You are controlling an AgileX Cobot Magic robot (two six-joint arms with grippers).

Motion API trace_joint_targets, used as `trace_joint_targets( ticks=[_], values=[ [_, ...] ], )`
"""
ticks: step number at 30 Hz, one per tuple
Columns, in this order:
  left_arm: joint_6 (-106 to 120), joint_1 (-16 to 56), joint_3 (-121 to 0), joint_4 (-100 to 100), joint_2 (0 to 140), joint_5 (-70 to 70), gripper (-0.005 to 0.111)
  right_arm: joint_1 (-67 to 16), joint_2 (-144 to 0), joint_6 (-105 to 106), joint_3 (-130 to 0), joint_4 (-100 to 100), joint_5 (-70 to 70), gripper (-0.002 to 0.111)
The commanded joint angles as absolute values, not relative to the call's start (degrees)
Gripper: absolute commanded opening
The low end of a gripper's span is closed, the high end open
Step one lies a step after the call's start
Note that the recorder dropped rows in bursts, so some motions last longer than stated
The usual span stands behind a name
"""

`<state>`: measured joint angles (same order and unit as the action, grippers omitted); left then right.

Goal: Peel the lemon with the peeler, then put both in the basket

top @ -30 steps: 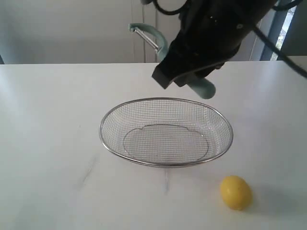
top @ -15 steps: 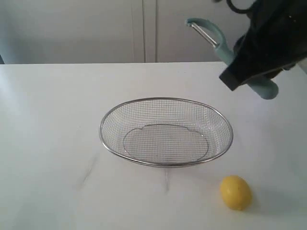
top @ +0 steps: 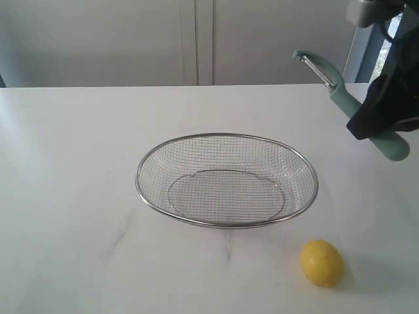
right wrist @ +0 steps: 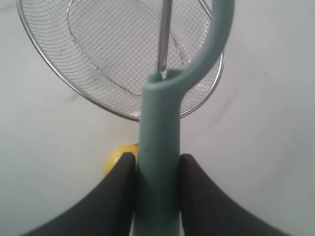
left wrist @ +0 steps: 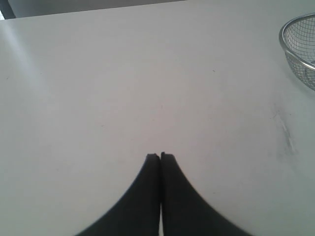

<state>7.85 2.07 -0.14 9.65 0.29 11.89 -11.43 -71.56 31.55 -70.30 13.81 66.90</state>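
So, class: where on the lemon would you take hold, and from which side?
Grip the lemon across its narrow middle, coming straight down from above: it lies on the table apart from the basket, both flanks free, and its rounded ends would probably slip.

The basket (top: 226, 226) sits mid-table (top: 65, 196). The lemon (top: 321, 263) lies near the front edge, right of the basket and apart from it. The peeler (top: 340, 98) hangs above the right edge.

On the white table (top: 65, 196) the wire basket (top: 296, 171) is set centrally, and the lemon (top: 321, 262) is laid near it, not touching.
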Motion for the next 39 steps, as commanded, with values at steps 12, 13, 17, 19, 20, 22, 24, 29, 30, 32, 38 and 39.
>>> trace_joint_targets(
  ticks=[12,13,17,19,20,22,24,29,30,32,38,39],
  values=[
    [7.7,1.9,0.0,10.0,0.0,12.1,0.0,-7.9,-74.9,38.4,-67.7,24.1,69.7,0.0],
    [7.7,1.9,0.0,10.0,0.0,12.1,0.0,-7.9,-74.9,38.3,-67.7,24.1,69.7,0.0],
    [7.7,1.9,0.0,10.0,0.0,12.1,0.0,-7.9,-74.9,38.2,-67.7,24.1,69.2,0.0],
    [7.7,1.9,0.0,10.0,0.0,12.1,0.0,-7.9,-74.9,38.2,-67.7,24.1,69.1,0.0],
    [7.7,1.9,0.0,10.0,0.0,12.1,0.0,-7.9,-74.9,38.2,-67.7,24.1,69.1,0.0],
    [7.7,1.9,0.0,10.0,0.0,12.1,0.0,-7.9,-74.9,38.2,-67.7,24.1,69.1,0.0],
    [7.7,1.9,0.0,10.0,0.0,12.1,0.0,-7.9,-74.9,38.2,-67.7,24.1,69.1,0.0],
    [7.7,1.9,0.0,10.0,0.0,12.1,0.0,-7.9,-74.9,38.2,-67.7,24.1,69.0,0.0],
    [7.7,1.9,0.0,10.0,0.0,12.1,0.0,-7.9,-74.9,38.2,-67.7,24.1,69.0,0.0],
    [7.7,1.9,0.0,10.0,0.0,12.1,0.0,-7.9,-74.9,38.2,-67.7,24.1,69.0,0.0],
    [7.7,2.0,0.0,10.0,0.0,12.1,0.0,-7.9,-74.9,38.2,-67.7,24.1,69.0,0.0],
    [7.7,2.0,0.0,10.0,0.0,12.1,0.0,-7.9,-74.9,38.2,-67.7,24.1,69.0,0.0]
  ],
)
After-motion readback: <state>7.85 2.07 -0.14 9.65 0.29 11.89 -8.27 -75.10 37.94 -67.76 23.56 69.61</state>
